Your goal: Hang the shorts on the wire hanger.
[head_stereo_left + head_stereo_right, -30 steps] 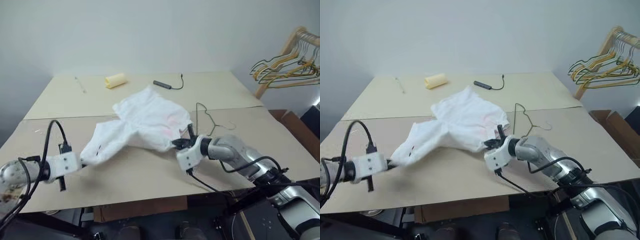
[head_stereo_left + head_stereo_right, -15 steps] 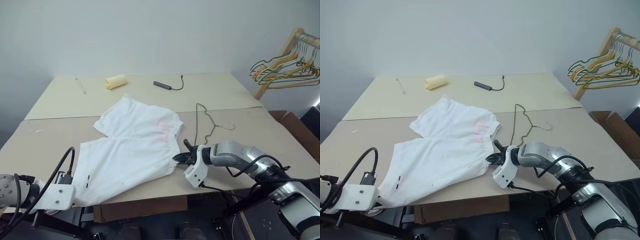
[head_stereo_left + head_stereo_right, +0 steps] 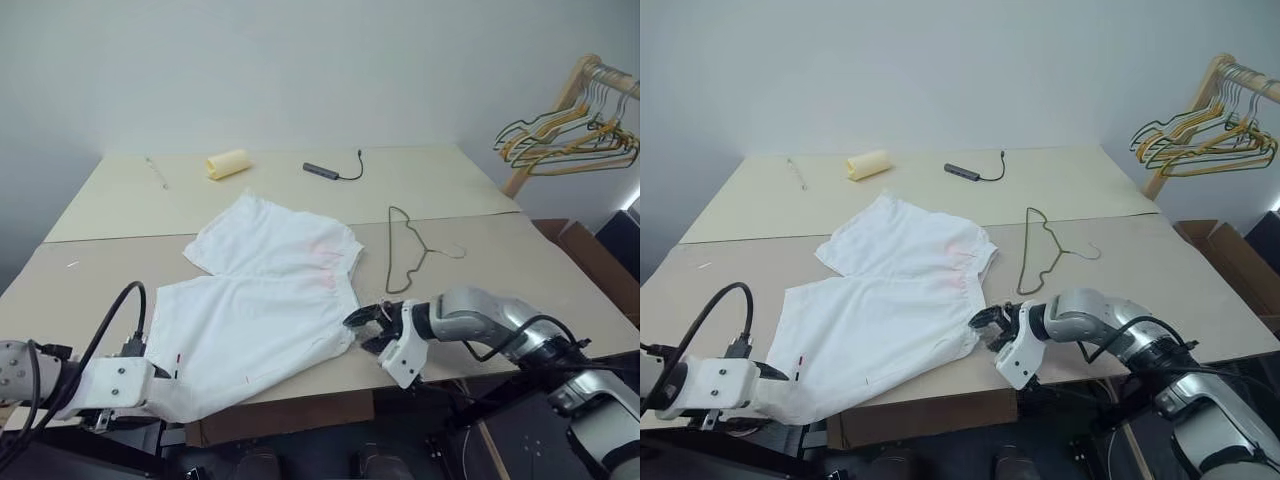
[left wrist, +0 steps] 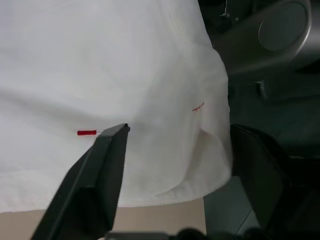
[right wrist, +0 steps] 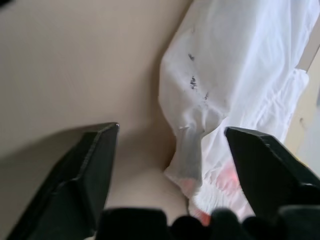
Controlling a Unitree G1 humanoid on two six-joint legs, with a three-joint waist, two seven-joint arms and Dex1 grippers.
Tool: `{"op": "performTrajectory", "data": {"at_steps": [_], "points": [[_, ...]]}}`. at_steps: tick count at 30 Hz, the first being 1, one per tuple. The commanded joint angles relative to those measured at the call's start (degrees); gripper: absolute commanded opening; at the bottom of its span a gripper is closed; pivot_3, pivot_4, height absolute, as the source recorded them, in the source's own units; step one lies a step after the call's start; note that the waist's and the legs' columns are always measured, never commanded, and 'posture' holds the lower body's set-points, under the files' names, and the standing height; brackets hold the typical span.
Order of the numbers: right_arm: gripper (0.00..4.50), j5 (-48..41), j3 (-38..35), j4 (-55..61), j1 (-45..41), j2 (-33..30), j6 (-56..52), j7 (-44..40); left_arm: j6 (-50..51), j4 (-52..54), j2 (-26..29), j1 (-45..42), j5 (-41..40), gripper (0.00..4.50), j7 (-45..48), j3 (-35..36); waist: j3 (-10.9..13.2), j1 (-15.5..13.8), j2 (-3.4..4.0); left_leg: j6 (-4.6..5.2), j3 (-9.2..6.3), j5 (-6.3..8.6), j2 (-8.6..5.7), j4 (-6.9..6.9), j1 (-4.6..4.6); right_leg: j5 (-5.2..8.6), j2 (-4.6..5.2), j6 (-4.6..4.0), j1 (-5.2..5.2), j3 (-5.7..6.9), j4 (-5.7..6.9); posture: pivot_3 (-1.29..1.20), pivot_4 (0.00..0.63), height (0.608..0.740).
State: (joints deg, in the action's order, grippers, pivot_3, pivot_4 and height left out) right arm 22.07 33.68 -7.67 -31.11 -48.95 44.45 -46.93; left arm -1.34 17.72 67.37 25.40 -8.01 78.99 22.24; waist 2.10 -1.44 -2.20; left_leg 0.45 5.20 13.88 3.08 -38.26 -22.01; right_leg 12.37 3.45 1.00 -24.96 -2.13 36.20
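The white shorts (image 3: 262, 298) lie spread flat on the table, waistband toward the right, one leg reaching the near left edge. A thin green wire hanger (image 3: 404, 250) lies flat just right of them, apart from the fabric. At the shorts' near left corner, which droops over the table edge, my left gripper (image 4: 177, 131) stands open with the fabric lying loose between its fingers. By the waistband's near corner my right gripper (image 5: 170, 130) is open too, the cloth just ahead of it and not gripped. In the head views the right gripper (image 3: 368, 325) hovers at the table's front edge.
A yellow roll (image 3: 227, 163), a thin stick (image 3: 155, 170) and a dark adapter with cable (image 3: 328, 171) lie at the table's far side. A wooden rack with a bunch of hangers (image 3: 570, 135) stands at the right, with a cardboard box (image 3: 585, 252) below it.
Both grippers, shut on the bunched shorts a second ago, pulled them flat toward the near edge. They have since opened and let go. The right hand drew back a little.
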Motion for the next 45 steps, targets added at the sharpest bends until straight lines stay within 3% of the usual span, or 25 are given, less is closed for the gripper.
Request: {"op": "performTrajectory", "data": {"at_steps": [1, 4, 6, 8, 11, 13, 18, 22, 29, 35, 40, 45], "points": [[4.50, -16.68, -6.38, 6.09, 1.42, -3.73, -8.59, -6.95, 2.47, 1.43, 0.83, -0.28, -4.27, 4.43, 3.14, 6.39, 0.00, 0.19, 0.00, 0.00, 0.00, 0.00, 0.00, -0.01, 0.04, 0.00, 0.01, 0.00, 0.03, 0.00, 0.00, 0.10, 0.000, 0.740], [4.50, -24.78, -12.09, 9.19, 1.33, -3.43, -28.54, -9.56, 7.40, 3.21, -0.95, -3.07, -12.33, 4.43, 4.00, 9.81, 0.00, 0.82, -0.02, 0.00, -0.01, 0.00, 0.07, -0.01, 0.25, 0.00, -0.02, 0.00, 0.19, -0.01, 0.05, 0.10, 0.000, 0.740], [4.50, -28.97, -14.23, 9.39, -0.19, -2.23, -44.83, -11.01, 11.55, 3.50, -2.85, -7.34, -18.91, 4.43, 2.15, 9.60, 0.03, 0.91, 0.02, 0.00, -0.02, 0.01, 0.11, -0.01, 0.52, 0.00, -0.05, 0.00, 0.37, 0.00, 0.07, 0.10, 0.000, 0.740], [4.50, -30.64, -15.71, 9.69, -1.09, -0.73, -54.36, -11.08, 14.35, 3.61, -4.45, -10.31, -22.15, 4.43, 0.56, 8.84, 0.03, 0.91, 0.05, -0.02, -0.04, 0.02, 0.17, -0.01, 0.83, 0.01, -0.08, -0.02, 0.63, 0.02, 0.09, 0.10, 0.000, 0.740], [4.50, -31.82, -19.25, 3.85, -6.39, 8.78, -75.59, -1.02, 16.75, 4.43, -9.40, -16.79, -23.30, 4.43, -6.64, 3.52, 0.01, 1.06, 0.06, -0.03, -0.02, 0.03, 0.30, 0.02, 0.92, 0.02, -0.17, -0.06, 0.68, 0.09, 0.10, 0.09, 0.000, 0.740], [4.50, -31.30, -21.03, 0.59, -8.77, 13.77, -83.46, 3.84, 18.21, 5.12, -11.54, -19.74, -23.26, 4.43, -9.44, 1.13, 0.01, 1.13, 0.06, -0.04, 0.00, 0.02, 0.31, 0.01, 0.88, -0.03, -0.23, -0.14, 0.62, 0.04, 0.23, 0.09, 0.000, 0.740], [4.50, -25.22, -20.29, -9.10, -10.86, 22.65, -85.06, 15.31, 18.04, 7.56, -13.77, -21.98, -21.39, 4.43, -11.92, -4.60, -0.01, 0.75, 0.04, -0.25, -0.01, 0.15, 0.27, 0.02, 0.73, -0.10, -0.27, -0.30, 0.42, 0.04, 0.55, 0.07, 0.000, 0.740], [4.50, -24.36, -21.88, -15.66, -11.81, 26.20, -84.35, 18.49, 16.66, 7.65, -13.77, -22.13, -20.01, 4.43, -12.09, -6.26, -0.01, 0.90, 0.04, -0.33, -0.04, 0.20, 0.18, 0.03, 0.12, -0.06, -0.27, -0.25, -0.14, -0.06, 0.61, 0.08, 0.000, 0.740], [4.50, -21.47, -21.45, -15.32, -8.12, 21.92, -83.45, 17.47, 15.29, 6.82, -13.77, -22.81, -19.46, 4.43, -12.53, -7.00, -0.01, 0.91, 0.04, -0.31, -0.13, 0.20, 0.02, 0.02, -0.02, -0.04, -0.18, -0.13, -0.21, -0.09, 0.58, 0.07, 0.000, 0.740], [4.50, -24.76, -25.48, -8.75, -5.45, 17.11, -84.80, 13.41, 14.64, 6.49, -13.87, -22.25, -19.44, 4.43, -12.19, -6.17, -0.01, 1.13, 0.04, -0.30, -0.15, 0.19, -0.04, -0.02, 0.03, 0.03, -0.14, 0.08, -0.15, -0.12, 0.58, 0.07, 0.000, 0.740], [4.50, -28.56, -29.35, -7.13, -8.87, 20.29, -88.12, 13.13, 13.99, 6.53, -14.15, -22.47, -19.09, 4.43, -12.79, -6.52, -0.01, 2.79, 0.04, -0.28, -0.22, 0.18, -0.01, -0.02, 0.14, 0.13, -0.24, 0.25, -0.15, -0.18, 0.72, 0.07, 0.000, 0.740], [4.50, -27.85, -29.76, -18.52, -15.46, 25.98, -89.08, 16.49, 14.55, 7.20, -15.24, -24.29, -19.67, 4.43, -14.62, -7.12, -0.01, 3.41, 0.04, -0.18, -0.25, 0.12, -0.02, -0.02, 0.37, 0.12, -0.27, 0.25, -0.01, -0.22, 0.82, 0.08, 0.000, 0.740]]}}
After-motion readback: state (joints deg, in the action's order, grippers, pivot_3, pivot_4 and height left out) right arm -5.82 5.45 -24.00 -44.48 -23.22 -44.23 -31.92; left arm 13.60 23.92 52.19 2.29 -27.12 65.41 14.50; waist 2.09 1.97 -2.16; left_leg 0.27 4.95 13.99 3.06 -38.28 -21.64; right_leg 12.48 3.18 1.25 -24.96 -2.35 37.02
